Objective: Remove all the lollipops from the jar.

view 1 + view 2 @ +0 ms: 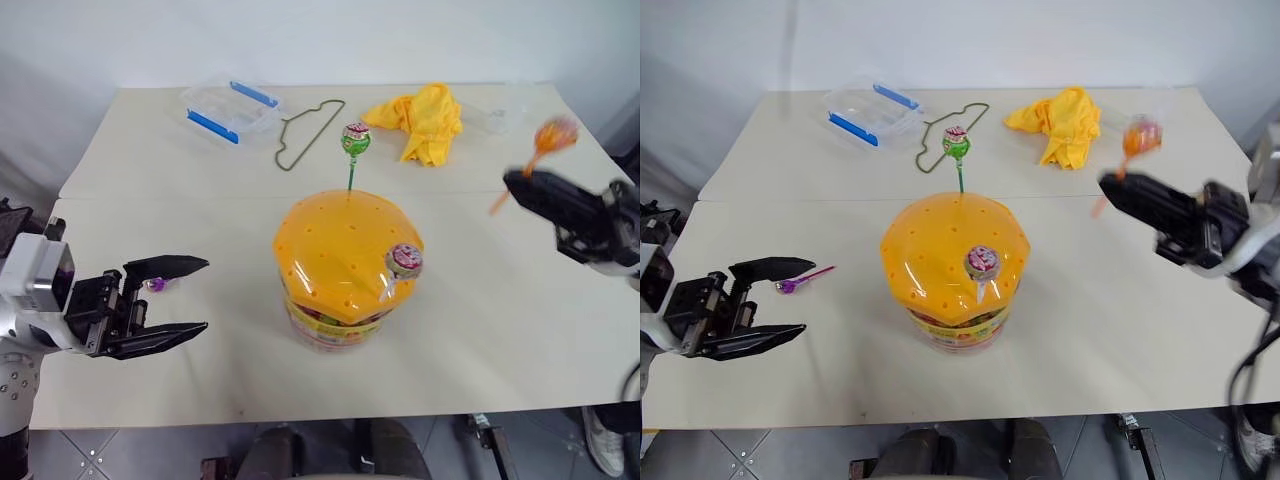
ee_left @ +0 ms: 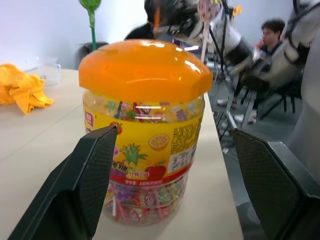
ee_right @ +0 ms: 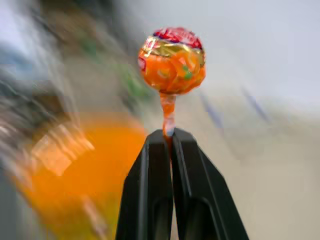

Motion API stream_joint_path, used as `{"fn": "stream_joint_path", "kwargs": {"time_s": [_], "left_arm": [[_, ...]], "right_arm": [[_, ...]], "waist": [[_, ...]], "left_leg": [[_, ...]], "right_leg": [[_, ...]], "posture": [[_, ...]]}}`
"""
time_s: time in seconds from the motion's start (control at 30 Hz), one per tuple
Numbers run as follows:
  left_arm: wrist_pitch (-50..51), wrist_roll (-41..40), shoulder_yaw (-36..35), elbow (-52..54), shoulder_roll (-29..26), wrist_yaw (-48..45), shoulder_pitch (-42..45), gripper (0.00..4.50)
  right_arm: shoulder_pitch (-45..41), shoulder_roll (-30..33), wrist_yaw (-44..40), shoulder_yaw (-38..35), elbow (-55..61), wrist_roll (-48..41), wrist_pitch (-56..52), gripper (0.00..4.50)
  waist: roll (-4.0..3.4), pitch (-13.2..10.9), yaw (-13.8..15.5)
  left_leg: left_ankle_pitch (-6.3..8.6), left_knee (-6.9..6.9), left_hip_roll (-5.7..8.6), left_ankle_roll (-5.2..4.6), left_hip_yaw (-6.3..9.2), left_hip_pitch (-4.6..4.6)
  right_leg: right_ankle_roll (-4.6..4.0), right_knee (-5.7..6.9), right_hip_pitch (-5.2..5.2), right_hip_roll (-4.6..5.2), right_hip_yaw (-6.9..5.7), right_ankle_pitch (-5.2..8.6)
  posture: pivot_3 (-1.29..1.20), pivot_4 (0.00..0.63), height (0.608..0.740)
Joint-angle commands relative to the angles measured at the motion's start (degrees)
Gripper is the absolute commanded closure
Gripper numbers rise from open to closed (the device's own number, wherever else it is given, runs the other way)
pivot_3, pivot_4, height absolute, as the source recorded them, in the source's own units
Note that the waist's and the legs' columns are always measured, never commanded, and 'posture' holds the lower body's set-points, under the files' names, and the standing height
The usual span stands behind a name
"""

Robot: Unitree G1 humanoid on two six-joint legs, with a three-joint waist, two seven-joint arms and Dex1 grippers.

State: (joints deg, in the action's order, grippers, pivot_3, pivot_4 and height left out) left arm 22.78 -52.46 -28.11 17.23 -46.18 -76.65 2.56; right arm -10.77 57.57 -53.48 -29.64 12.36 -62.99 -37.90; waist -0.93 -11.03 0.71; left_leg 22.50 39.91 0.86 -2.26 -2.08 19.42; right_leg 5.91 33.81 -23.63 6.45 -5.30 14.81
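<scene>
Jar: a large round tub of clear plastic (image 1: 330, 325) standing near the middle of the pale table (image 1: 480, 340); a glossy orange domed lid (image 1: 335, 250) dotted with small holes caps it; a bright fruit-printed label band wraps the wall, and wrapped sweets show through the plastic
Lollipops in the lid: a green-stick lollipop (image 1: 355, 140) stands upright from a hole at the far side of the dome; a whitish-stick lollipop (image 1: 404, 260) pokes from the side nearer the right arm, its round head in a pink-patterned wrapper
Orange lollipop: orange-stick lollipop (image 3: 172, 59), crinkly foil wrapper, raised above the table away from the jar
Right gripper: right gripper (image 3: 168, 137), black fingers pressed together on the orange stick just below the head
Purple lollipop: purple-stick lollipop (image 1: 800, 282) lying flat on the table beside the left gripper
Left gripper: left gripper (image 1: 190, 296), two tapered black fingers spread wide, nothing between them, pointing toward the jar
Far side: a flat clear box with blue clips (image 1: 232, 110); a bent wire hanger (image 1: 305, 135); a crumpled yellow cloth (image 1: 425, 120)
</scene>
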Motion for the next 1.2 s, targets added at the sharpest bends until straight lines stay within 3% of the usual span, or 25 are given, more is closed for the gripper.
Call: {"fn": "stream_joint_path", "kwargs": {"time_s": [0.03, 0.3, 0.47, 0.63, 0.73, 0.93, 1.07, 1.2], "left_arm": [[-3.3, 3.1, 1.4, -1.0, -0.8, -2.8, -0.1, 0.62], [-6.1, 4.6, 2.9, -2.9, 0.0, -4.0, 1.2, 0.62], [-7.1, 4.6, 2.8, -3.9, 0.1, -4.0, 1.9, 0.62], [-8.1, 4.7, 2.3, -4.9, 0.0, -3.9, 1.9, 0.62], [-8.3, 4.4, 2.0, -5.6, 0.0, -3.9, 2.0, 0.62], [-7.2, 3.0, 1.0, -8.8, -0.4, -4.0, 2.8, 0.62], [-3.4, -0.5, -0.9, -11.2, -0.9, -4.3, 3.1, 0.62], [-1.7, -1.2, -2.1, -12.9, -1.5, -5.1, 3.9, 0.62]], "right_arm": [[6.9, 6.1, -4.7, 3.4, -8.4, 18.8, 8.9, 4.45], [11.3, 7.5, -0.6, 11.5, -20.5, 42.6, 23.2, 4.45], [11.7, 7.1, -7.0, 11.8, -24.8, 41.8, 21.7, 4.45], [12.5, 7.0, -11.2, 9.4, -27.7, 41.9, 25.8, 3.21], [11.9, 5.3, -13.4, 6.5, -28.5, 40.0, 30.0, 2.25], [7.9, 0.2, -24.4, -0.2, -19.0, 24.5, 28.7, 2.25], [2.8, -1.0, -19.9, 1.3, -0.9, 9.6, 16.3, 2.25], [-5.7, -3.5, -14.7, 7.3, 10.7, 1.4, 10.7, 2.25]], "waist": [[0.00, 0.0, 0.0], [-0.07, 0.0, -0.8], [-0.11, 0.0, -0.8], [-0.11, 0.0, -0.6], [-0.12, 0.0, -0.7], [-0.16, -0.1, -0.9], [-0.24, -0.1, -0.9], [-0.18, -0.1, -0.7]], "left_leg": [[0.01, 0.00, 0.01, -0.02, -0.05, 0.02], [-0.06, 0.07, -0.01, 0.06, -0.14, -0.05], [-0.11, 0.07, -0.03, 0.13, -0.13, -0.09], [-0.10, 0.06, -0.02, 0.12, -0.09, -0.08], [-0.10, 0.07, -0.02, 0.12, -0.08, -0.08], [-0.10, 0.07, -0.04, 0.13, -0.08, -0.11], [-0.10, 0.07, -0.09, 0.14, -0.06, -0.12], [-0.07, 0.07, -0.12, 0.19, 0.05, -0.10]], "right_leg": [[0.01, 0.00, -0.02, -0.01, -0.01, 0.00], [0.04, 0.01, -0.05, -0.02, -0.01, -0.02], [0.03, 0.07, -0.05, -0.03, -0.02, -0.01], [0.03, 0.03, -0.03, -0.02, -0.04, -0.01], [0.03, 0.03, -0.02, -0.02, -0.05, -0.02], [0.04, 0.05, 0.00, -0.04, -0.05, -0.02], [0.04, 0.08, -0.02, -0.04, -0.05, -0.02], [0.01, 0.06, -0.03, -0.04, -0.11, 0.00]], "posture": [[0.00, 0.150, 0.740], [0.00, 0.150, 0.740], [0.00, 0.150, 0.740], [0.00, 0.150, 0.740], [0.00, 0.150, 0.740], [0.00, 0.150, 0.740], [0.00, 0.150, 0.740], [0.00, 0.150, 0.740]]}}
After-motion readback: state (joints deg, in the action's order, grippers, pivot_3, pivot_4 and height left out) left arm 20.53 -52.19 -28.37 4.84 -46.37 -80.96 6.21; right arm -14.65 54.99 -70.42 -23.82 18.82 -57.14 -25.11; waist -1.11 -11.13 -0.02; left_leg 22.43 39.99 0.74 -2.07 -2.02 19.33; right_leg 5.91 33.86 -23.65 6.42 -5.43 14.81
